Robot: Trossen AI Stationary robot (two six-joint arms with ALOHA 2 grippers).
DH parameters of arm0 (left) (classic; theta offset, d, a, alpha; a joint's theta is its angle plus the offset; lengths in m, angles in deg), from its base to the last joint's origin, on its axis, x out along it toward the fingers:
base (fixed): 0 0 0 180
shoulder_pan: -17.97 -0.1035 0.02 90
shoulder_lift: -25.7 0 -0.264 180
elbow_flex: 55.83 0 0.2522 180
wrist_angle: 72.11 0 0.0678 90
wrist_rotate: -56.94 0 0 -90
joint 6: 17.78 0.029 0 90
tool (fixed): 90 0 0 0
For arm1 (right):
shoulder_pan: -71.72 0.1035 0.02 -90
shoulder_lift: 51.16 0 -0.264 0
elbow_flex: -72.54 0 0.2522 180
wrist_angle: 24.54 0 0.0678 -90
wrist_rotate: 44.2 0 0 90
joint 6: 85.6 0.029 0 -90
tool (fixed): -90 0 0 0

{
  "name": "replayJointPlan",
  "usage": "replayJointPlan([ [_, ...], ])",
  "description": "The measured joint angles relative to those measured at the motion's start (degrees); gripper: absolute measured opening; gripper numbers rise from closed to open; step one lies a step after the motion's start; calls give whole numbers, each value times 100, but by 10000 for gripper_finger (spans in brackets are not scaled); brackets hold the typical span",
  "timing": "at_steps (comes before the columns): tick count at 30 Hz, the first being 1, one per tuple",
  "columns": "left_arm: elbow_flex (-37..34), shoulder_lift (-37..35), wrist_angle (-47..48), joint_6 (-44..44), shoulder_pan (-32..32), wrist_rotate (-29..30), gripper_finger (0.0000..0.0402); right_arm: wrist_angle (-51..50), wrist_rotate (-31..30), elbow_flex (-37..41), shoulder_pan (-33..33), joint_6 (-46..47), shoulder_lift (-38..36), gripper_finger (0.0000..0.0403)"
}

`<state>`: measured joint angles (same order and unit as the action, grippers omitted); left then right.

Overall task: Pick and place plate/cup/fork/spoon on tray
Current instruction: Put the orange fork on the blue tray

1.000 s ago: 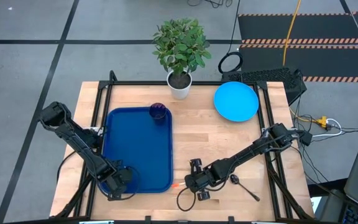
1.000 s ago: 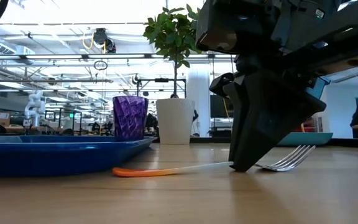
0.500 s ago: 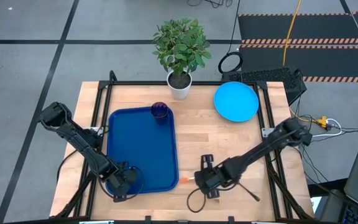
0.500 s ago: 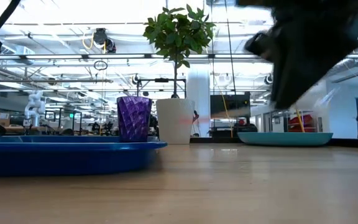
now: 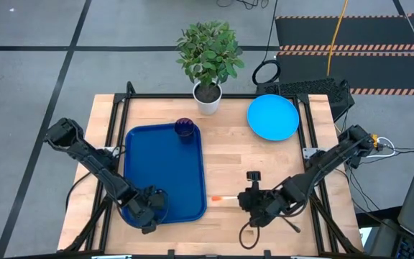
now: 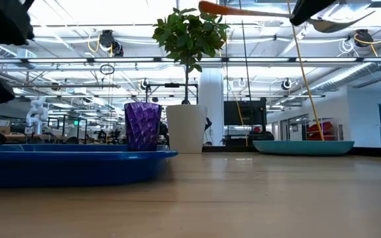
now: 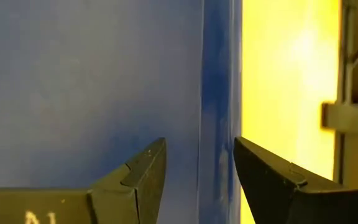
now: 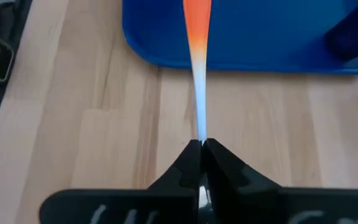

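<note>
Fork [image 5: 225,198] now lifted off the table w/ right gripper [image 8: 202,149], which has shifted right & up; jaws clamped on its shaft, orange handle pointing at tray [image 5: 146,151]. Left gripper [image 7: 197,168] straddles tray's near rim, fingers apart. Cup [image 5: 184,129] stands in tray's far corner.

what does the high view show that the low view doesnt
Only the high view shows the spoon on the table by the right arm, the left gripper at the tray's near corner, and the right gripper shut on the fork's shaft. Only the low view shows the fork lifted well clear of the table. Both share the tray, the cup on it, the plate and the potted plant.
</note>
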<state>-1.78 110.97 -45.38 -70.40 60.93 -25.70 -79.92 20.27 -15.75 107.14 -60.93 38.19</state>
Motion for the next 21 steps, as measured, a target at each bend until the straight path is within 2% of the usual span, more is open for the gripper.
replayJointPlan([
  [4, 0, 0, -26, 112, -74, -107, 188, -116, 4, 0, 0, 11, 4, 0],
  [9, 9, 0, 248, 154, 73, -1515, 188, -126, 4, 0, 0, 15, 2, 0],
  [16, 17, -2, 504, 26, 388, -2086, 188, -156, -19, 0, -4, 12, 2, 0],
  [21, 160, -2, 1344, 42, 552, -2121, 188, -163, -27, 0, -6, 11, 2, 0],
])
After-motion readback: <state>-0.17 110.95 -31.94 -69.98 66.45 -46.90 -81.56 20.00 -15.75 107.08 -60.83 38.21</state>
